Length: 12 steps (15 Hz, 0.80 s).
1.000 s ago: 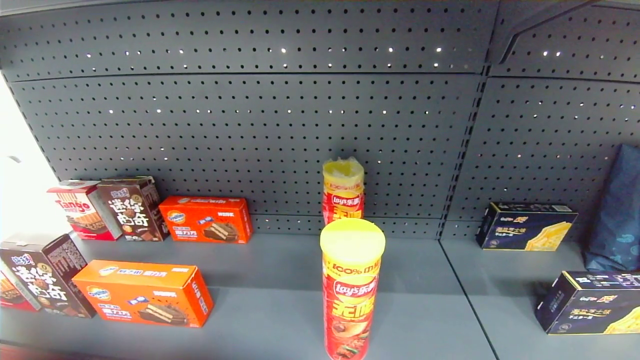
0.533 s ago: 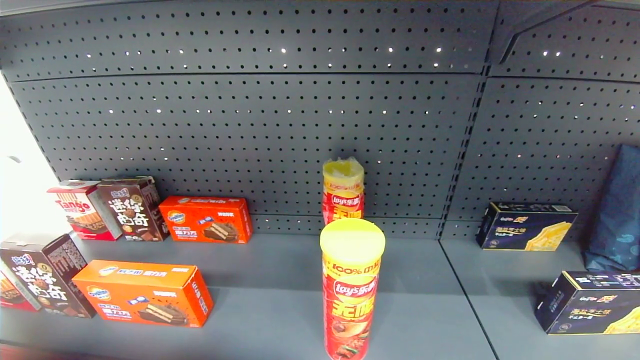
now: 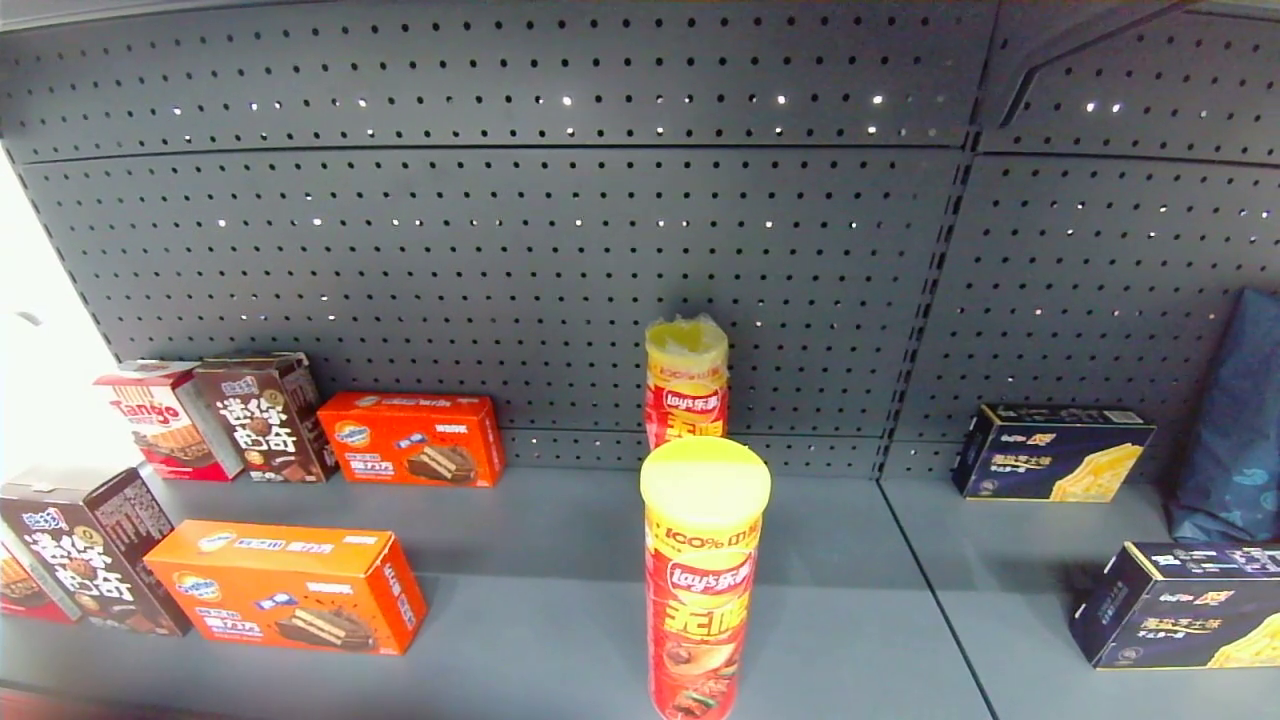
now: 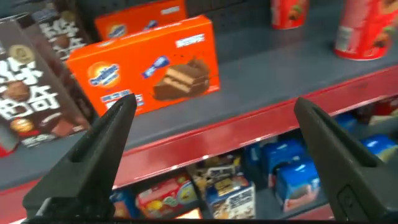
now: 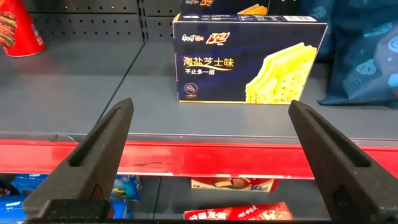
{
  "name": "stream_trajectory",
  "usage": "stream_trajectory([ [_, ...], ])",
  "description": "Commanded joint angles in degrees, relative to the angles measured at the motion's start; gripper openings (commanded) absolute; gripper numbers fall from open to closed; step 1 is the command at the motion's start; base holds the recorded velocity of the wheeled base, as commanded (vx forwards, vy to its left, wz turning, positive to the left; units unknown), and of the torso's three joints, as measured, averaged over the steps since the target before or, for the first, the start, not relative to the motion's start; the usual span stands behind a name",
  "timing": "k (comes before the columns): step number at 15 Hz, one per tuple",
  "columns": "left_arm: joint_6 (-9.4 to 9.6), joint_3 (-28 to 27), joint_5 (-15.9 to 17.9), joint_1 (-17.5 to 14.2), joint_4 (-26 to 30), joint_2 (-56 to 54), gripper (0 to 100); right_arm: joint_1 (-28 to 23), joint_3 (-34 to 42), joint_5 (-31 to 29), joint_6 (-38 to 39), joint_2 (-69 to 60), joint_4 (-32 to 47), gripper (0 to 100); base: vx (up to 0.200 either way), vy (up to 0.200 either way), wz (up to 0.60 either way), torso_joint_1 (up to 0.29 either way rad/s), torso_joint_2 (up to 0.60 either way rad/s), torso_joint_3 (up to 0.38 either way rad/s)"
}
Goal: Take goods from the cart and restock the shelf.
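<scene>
The left tool (image 4: 214,102) and right tool (image 5: 211,104) gape wide, empty, facing the shelf (image 3: 560,560). A chip can (image 3: 703,570) stands mid-shelf. Best fetch stock first, then fill bare gaps without knocking it.

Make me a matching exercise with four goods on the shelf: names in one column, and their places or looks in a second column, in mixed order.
1. front chips can
2. front orange box
3. rear dark blue box
4. blue bag

a. far right end of the shelf
b. left side, lying flat
c. middle, standing upright
d. right section, yellow picture on its face

Pairs: 1-c, 2-b, 3-d, 4-a.
</scene>
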State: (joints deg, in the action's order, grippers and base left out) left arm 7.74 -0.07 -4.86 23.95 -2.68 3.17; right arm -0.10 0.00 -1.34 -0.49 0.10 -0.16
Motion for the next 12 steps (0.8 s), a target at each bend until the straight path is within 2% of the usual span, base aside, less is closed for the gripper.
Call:
stream_trajectory([
  [1,-2.73,0.07,4.78,-4.71,0.48,1.05,100,0.01,0.0,-0.07,-0.04,-0.01,-0.02,100,0.0,0.0,0.0,0.0,0.0,0.0],
  [2,-2.73,-0.01,10.66,-9.1,2.77,1.14,100,0.01,0.0,0.02,-0.04,-0.01,-0.02,100,0.0,0.0,0.0,0.0,0.0,0.0],
  [3,-2.29,-0.37,11.9,-10.68,4.18,1.49,100,0.01,0.0,0.02,-0.04,-0.01,-0.02,100,0.0,0.0,0.0,0.0,0.0,0.0],
  [5,-2.29,-0.37,11.54,-15.6,4.09,2.19,100,0.01,0.0,0.02,-0.04,-0.01,-0.02,100,0.0,0.0,0.0,0.0,0.0,0.0],
  [7,-3.96,-0.37,10.4,-21.58,4.18,1.93,100,0.01,0.0,-0.07,-0.04,-0.01,-0.02,100,0.0,0.0,0.0,0.0,0.0,0.0],
  [8,-3.79,-0.45,10.49,-24.13,4.18,0.52,100,0.01,0.0,0.02,-0.04,-0.01,-0.02,100,0.0,0.0,0.0,0.0,0.0,0.0],
  [9,-4.05,-0.28,10.23,-24.92,4.0,-1.94,100,0.01,0.0,-0.07,-0.04,-0.01,-0.02,100,0.0,0.0,0.0,0.0,0.0,0.0],
  [11,-4.05,-0.01,10.14,-24.13,3.03,-3.17,100,0.01,0.0,-0.07,-0.04,-0.01,-0.02,100,0.0,0.0,0.0,0.0,0.0,0.0],
  [12,-4.66,-0.01,9.7,-24.13,2.95,-3.17,100,0.01,0.0,0.02,-0.04,-0.01,-0.02,100,0.0,0.0,0.0,0.0,0.0,0.0],
])
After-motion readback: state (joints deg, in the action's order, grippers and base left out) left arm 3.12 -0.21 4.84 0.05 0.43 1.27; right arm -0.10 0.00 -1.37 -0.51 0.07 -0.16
